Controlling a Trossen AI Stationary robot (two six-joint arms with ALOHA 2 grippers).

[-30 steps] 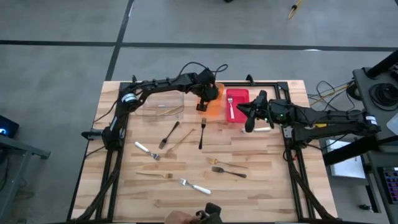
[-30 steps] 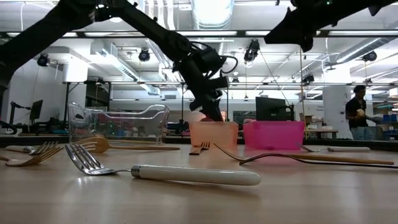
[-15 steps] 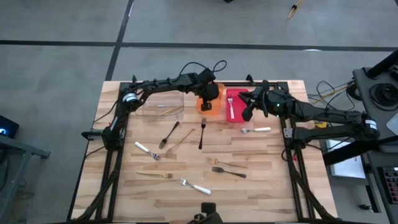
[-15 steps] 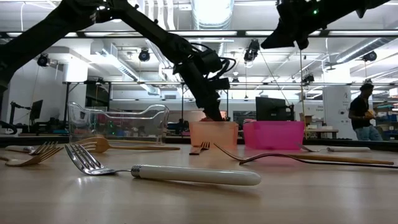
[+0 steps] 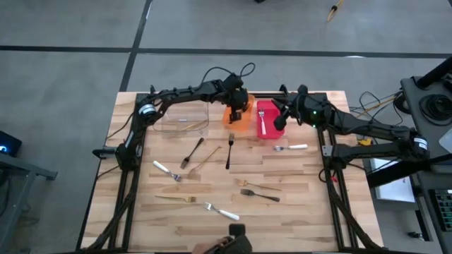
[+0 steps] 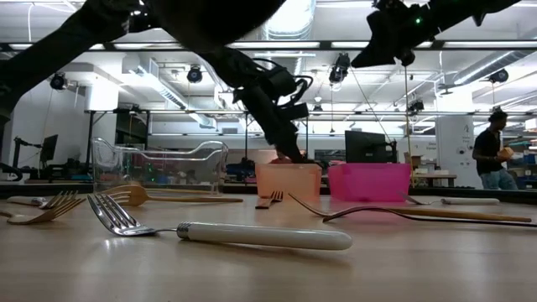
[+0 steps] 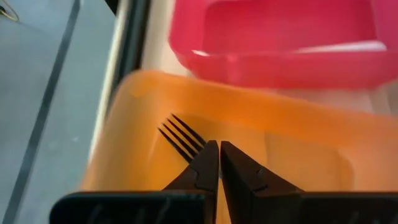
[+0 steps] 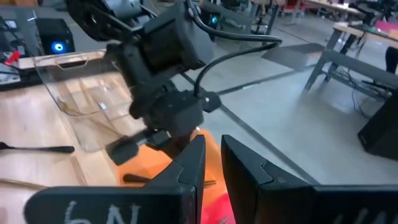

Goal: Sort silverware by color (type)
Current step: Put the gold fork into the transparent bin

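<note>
The table (image 5: pixel 296 219) holds three bins along its far edge: a clear bin (image 5: pixel 185 118), an orange bin (image 5: pixel 244 124) and a red bin (image 5: pixel 268 118).

The left claw (image 5: pixel 238 111) hangs over the orange bin with its tip down inside it, jaws clenched. In the left wrist view a black fork (image 7: pixel 185 138) lies in that bin right at the claw tip, tines pointing away from the fingers; whether the jaws pinch its handle or it lies free on the bin floor I cannot tell. My reading is that this black piece is being dropped or has just been dropped here.

The right claw (image 5: pixel 280 120) hovers above the red bin's far right corner, jaws nearly closed with only a slit between them and nothing seen in them. A silver fork (image 5: pixel 262 124) lies inside the red bin just beside that claw. Another pale-handled fork (image 5: pixel 292 147) lies on the table close below it, long axis across the table, so the right arm is the nearer one for it.

Nearer the left claw, toward the table's front, a black fork (image 5: pixel 229 152) lies lengthwise, with a second black fork (image 5: pixel 192 152) and a gold piece (image 5: pixel 205 159) beside it. Further forward are more pieces (image 5: pixel 258 190) and a white-handled fork (image 5: pixel 222 212). Nothing stands between either claw and these; only the bin walls crowd the left claw.
</note>
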